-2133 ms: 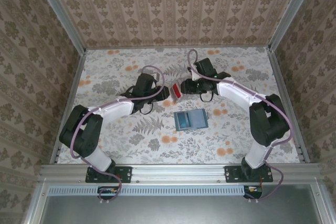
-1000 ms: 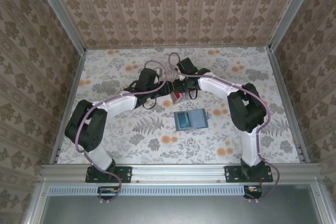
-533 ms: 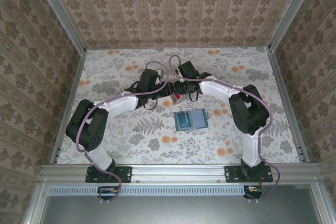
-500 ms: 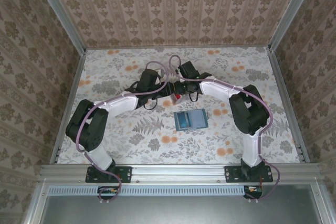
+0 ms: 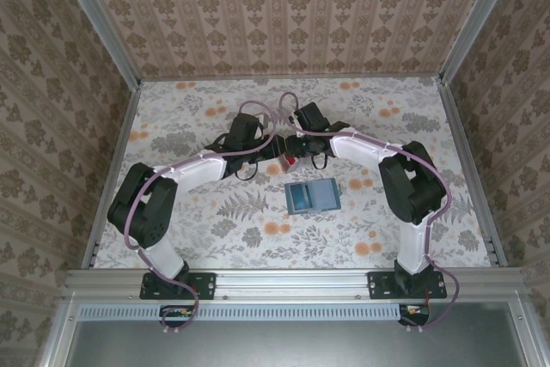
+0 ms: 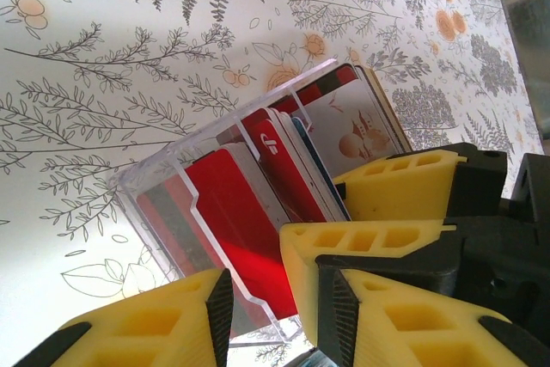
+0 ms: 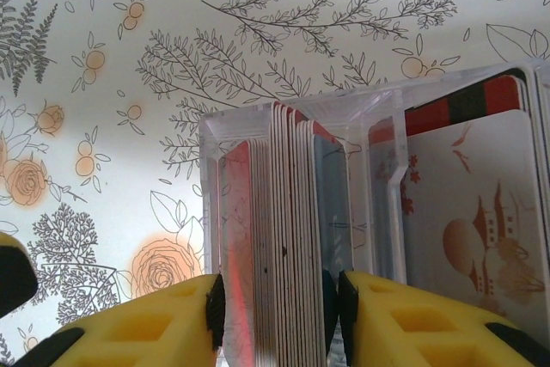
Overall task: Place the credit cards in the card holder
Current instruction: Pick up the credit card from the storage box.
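Looking at the credit cards (image 7: 284, 229), we see a tight red-and-white stack standing on edge in a clear box (image 6: 172, 186). Our right claw (image 7: 279, 291) pinches that stack. Our left claw (image 6: 273, 294) is clamped narrowly on the box's corner. The card holder (image 5: 311, 197) lies open, teal, near them but apart, with flowered bench (image 5: 198, 221) showing on every side.

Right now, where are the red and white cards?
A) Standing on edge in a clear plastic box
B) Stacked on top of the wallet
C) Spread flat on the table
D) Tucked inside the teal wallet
A: the cards stand on edge inside the clear box, while the wallet lies apart from them on the table.
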### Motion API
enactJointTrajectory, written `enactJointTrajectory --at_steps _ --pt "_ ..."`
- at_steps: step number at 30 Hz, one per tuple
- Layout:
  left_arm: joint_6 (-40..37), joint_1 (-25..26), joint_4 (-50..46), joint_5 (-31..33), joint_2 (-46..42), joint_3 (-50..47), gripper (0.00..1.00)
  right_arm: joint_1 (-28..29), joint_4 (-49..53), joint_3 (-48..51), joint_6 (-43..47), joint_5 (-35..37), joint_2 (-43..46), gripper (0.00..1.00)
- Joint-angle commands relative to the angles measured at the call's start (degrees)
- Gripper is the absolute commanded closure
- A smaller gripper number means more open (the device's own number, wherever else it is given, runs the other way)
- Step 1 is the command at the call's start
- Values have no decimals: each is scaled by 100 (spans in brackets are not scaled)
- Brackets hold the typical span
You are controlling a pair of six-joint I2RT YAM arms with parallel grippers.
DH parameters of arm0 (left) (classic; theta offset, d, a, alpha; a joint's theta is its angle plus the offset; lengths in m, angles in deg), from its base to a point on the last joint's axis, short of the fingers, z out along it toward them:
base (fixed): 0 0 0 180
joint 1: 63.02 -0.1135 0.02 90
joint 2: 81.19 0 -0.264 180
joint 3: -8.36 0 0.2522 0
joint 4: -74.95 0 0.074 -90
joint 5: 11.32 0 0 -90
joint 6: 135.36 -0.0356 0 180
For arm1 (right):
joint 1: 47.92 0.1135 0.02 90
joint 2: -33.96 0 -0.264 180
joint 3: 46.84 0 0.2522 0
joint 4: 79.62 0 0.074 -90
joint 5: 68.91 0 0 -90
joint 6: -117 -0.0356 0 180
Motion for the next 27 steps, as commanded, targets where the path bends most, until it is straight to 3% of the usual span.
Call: enactJointTrajectory --at_steps 1,18,27 --pt "-19 24 16 -17 -9 -15 61 58 -10 61 32 -289 256 60" --pt "9 33 88 -91 129 -1 61 57 -150 188 42 -334 436 64" --pt "30 50 121 -103 107 -54 61 48 -182 233 25 -294 516 73"
